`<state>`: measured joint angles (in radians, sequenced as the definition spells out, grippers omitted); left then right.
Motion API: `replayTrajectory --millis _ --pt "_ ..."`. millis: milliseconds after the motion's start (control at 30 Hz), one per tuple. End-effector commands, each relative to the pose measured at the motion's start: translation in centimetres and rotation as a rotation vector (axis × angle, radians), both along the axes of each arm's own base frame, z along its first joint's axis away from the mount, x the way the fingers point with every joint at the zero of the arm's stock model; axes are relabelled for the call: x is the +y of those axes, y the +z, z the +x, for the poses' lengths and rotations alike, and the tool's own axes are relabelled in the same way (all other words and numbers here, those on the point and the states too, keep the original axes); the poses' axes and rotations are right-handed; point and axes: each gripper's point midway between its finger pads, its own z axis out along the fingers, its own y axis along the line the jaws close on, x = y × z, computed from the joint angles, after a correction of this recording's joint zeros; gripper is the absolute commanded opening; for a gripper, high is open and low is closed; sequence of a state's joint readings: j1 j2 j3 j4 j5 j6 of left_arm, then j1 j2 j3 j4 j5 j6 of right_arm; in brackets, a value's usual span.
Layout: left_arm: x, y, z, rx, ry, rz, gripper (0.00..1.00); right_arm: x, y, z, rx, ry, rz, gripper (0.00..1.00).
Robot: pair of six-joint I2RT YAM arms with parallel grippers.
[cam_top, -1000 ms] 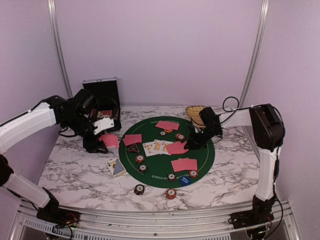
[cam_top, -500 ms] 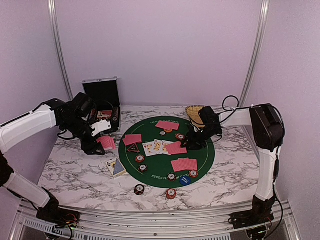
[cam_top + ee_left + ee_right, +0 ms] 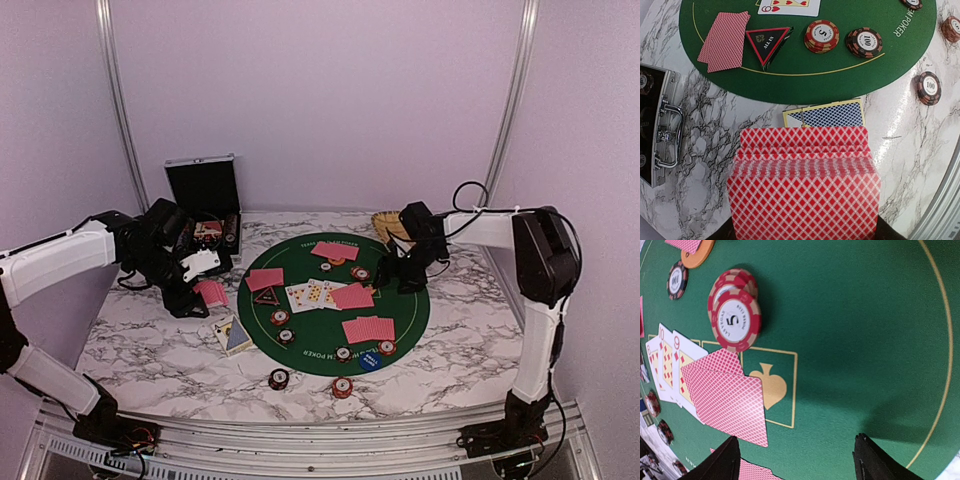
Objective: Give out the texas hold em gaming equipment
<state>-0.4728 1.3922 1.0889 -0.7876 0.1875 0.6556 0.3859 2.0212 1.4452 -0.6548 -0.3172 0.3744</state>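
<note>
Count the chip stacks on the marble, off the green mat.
2. First chip stack sits off the near edge of the green mat; second chip stack just right of it. Others may be hidden.

We see the fanned cards [image 3: 802, 185] backed in red with a fine white diamond lattice. The mat [image 3: 840, 75] is deep green with a thin yellow ring and a gold spade [image 3: 767, 385]. The triangular marker [image 3: 766, 42] is black, edged in red. The red chip [image 3: 822, 35] has tan stripes and a white centre; the dark chip [image 3: 865, 41] has red stripes. A card [image 3: 832, 114] box shows a blue lattice inside a yellow border. The table [image 3: 705, 140] is white marble veined with grey.
</note>
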Motion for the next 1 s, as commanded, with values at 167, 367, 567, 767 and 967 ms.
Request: replayTrajectory --millis 167,367,567,767,967 --pt "0.1 0.6 0.6 -0.049 0.047 -0.040 0.00 -1.2 4.7 0.3 -0.169 -0.057 -0.112 0.92" --pt "0.6 -0.4 1.1 -0.066 0.077 -0.017 0.00 -1.8 7.5 0.2 -0.270 -0.118 -0.118 0.95" --pt "2.2 -1.9 2.9 -0.118 0.137 0.033 0.00 -2.8 10.4 -0.3 -0.338 -0.179 -0.094 0.96" --pt "4.9 -3.7 6.2 -0.130 0.304 0.063 0.00 -3.2 11.2 -0.9 -0.355 -0.211 -0.069 0.96" --pt "6.4 -4.4 8.7 -0.193 0.443 0.060 0.00 -4.9 12.1 -0.9 -0.389 -0.270 -0.092 0.97"
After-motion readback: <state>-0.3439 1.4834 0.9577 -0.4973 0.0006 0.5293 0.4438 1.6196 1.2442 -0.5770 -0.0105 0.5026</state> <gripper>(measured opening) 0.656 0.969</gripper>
